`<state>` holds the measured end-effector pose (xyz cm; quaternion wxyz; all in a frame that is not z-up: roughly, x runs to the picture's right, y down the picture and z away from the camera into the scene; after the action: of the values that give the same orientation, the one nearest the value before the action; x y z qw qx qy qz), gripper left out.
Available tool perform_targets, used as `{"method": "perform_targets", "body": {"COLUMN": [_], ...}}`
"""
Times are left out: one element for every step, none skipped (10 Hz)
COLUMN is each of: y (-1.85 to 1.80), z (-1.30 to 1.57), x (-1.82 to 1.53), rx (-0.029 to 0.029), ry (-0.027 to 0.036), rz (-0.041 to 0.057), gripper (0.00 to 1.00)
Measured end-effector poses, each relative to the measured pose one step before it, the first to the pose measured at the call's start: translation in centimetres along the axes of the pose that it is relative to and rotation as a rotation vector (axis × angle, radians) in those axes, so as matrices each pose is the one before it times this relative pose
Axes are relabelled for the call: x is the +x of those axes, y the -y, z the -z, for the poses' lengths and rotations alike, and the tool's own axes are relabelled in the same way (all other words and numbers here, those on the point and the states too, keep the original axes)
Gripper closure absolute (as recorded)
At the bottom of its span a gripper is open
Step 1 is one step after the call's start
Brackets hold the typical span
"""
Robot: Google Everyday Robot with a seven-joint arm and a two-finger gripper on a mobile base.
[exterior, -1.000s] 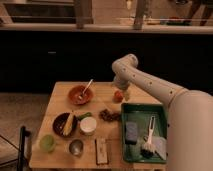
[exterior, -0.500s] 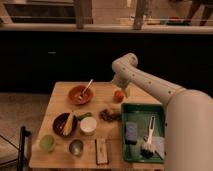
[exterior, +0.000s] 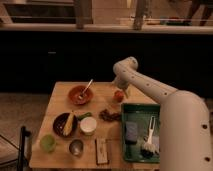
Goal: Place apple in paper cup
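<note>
In the camera view, almost nothing had changed from half a second before. The white arm (exterior: 150,87) kept the same bent pose, reaching from the right over the far side of the wooden table (exterior: 102,91). The gripper (exterior: 122,90) still pointed down right at the apple (exterior: 118,96). The apple lay at the same spot as before. The gripper was at the apple's upper right side; whether it pinched the fruit or merely hung over it could not be told.

The apple looked small, round and red-orange, with a slightly brighter patch on its top. It was at the table's far edge, near the far left corner of the green tray (exterior: 141,106) and to the right of the orange-red bowl (exterior: 79,96) with its spoon (exterior: 88,86).

The paper cup (exterior: 88,125) stood upright nearer the front, well apart from the apple, its round white mouth open and showing nothing inside. A dark lumpy cluster (exterior: 109,115) lay between the two. Just left of the cup was a dark bowl (exterior: 65,125), and nearer the front edge stood a light green cup (exterior: 48,143) and a metal cup (exterior: 76,147).
</note>
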<state>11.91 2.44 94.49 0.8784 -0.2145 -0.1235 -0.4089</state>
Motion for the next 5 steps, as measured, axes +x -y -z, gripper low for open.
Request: {"method": "perform_targets", "body": {"y": [-0.088,0.052,0.225,0.184,-0.039], "z": [-0.667,-0.638,-0.508,-0.407,-0.224], "x": [0.256,0.174,0.113,0.078,0.087], "rx": [-0.00255,-0.00497,-0.00429,-0.00427,-0.00760], "ry": [0.00626,0.00855,0.00633,0.00691,0.00574], "rz": [0.00588,0.00649,0.00779,0.00691,0.00452], "gripper": [0.20,0.20,0.20,0.20,0.21]}}
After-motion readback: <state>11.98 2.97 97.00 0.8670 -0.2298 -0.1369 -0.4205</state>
